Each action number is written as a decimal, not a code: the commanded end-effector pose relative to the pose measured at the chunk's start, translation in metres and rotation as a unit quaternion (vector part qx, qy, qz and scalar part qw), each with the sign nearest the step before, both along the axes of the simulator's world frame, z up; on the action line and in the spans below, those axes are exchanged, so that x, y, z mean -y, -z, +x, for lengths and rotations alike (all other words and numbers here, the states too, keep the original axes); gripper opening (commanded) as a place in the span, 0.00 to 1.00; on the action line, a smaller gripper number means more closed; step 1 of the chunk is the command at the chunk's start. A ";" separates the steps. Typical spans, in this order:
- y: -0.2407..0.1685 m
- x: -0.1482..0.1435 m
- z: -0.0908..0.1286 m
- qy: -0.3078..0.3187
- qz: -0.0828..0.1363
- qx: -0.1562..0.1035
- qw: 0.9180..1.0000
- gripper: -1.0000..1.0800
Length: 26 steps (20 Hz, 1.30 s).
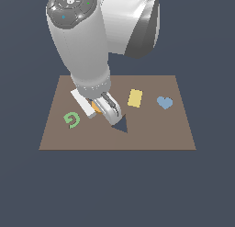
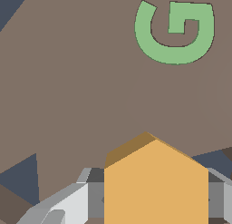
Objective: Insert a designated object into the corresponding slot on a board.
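The gripper [image 1: 102, 106] pinches the orange hexagonal block [image 2: 156, 184] between its fingers [image 2: 63, 207] over the brown board [image 1: 151, 134]. In the exterior view only a sliver of orange [image 1: 95, 104] shows behind the hand. The hexagonal slot cannot be made out (the arm may cover it); only a dark triangular cut-out [image 1: 121, 127] peeks out near the fingers. A green spiral [image 1: 71, 120] lies toward that view's left, a yellow block [image 1: 135, 98] and blue heart [image 1: 165, 102] toward its right.
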<state>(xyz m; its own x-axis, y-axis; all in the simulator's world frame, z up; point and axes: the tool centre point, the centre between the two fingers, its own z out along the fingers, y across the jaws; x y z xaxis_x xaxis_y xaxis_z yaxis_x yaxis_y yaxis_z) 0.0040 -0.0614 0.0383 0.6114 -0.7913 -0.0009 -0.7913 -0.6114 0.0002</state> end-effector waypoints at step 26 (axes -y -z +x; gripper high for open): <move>0.008 0.025 -0.053 0.141 0.000 0.000 0.990 0.96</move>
<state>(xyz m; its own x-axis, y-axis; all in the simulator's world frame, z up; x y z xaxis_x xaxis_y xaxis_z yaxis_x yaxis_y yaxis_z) -0.0494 -0.0863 0.0310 0.3665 -0.9304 -0.0024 -0.9304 -0.3665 0.0014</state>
